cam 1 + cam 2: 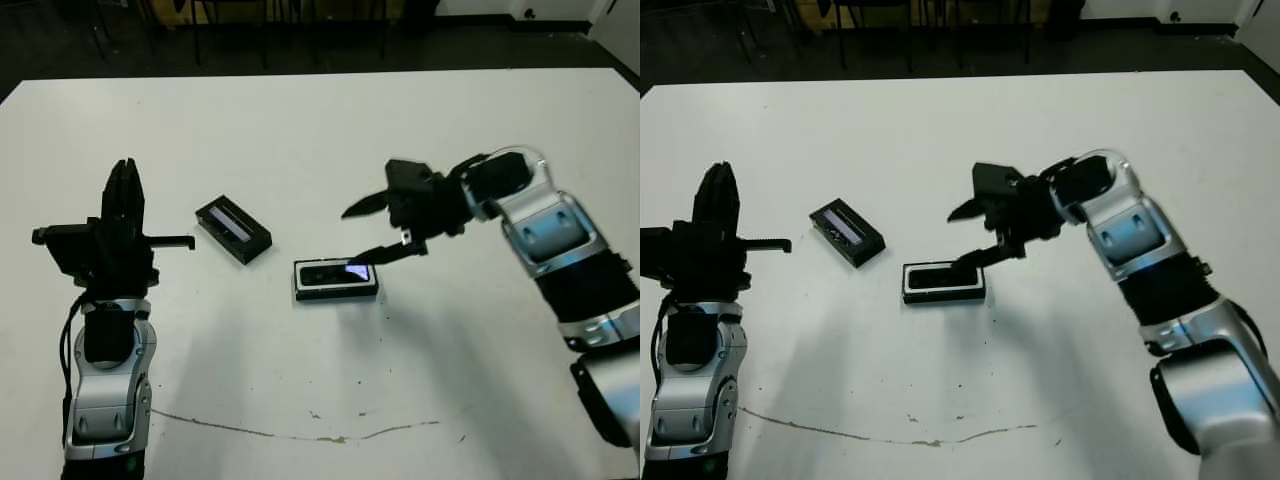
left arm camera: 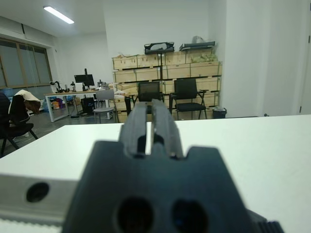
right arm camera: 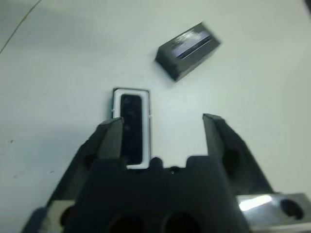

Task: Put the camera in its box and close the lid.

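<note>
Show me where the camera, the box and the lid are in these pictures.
camera [image 3: 131, 126], right wrist view, on its dark top face.
box [image 1: 336, 294], left eye view, on its near side wall below the camera.
lid [image 1: 233, 229], left eye view, beside the pale strip on its upper face.

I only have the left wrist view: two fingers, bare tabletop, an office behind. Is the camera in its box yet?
Observer: Yes. The camera lies inside the box at mid-table, with its lit screen toward the robot's right.
Operator: Where's the lid?
Observer: The lid is off. It lies on the table on the robot's left of the box, apart from it, pale strip up.
Operator: And the right gripper?
Observer: The right gripper is open and holds nothing. It hangs over the box's right end, with one finger low by the camera's screen end. I cannot tell if it touches.
</note>
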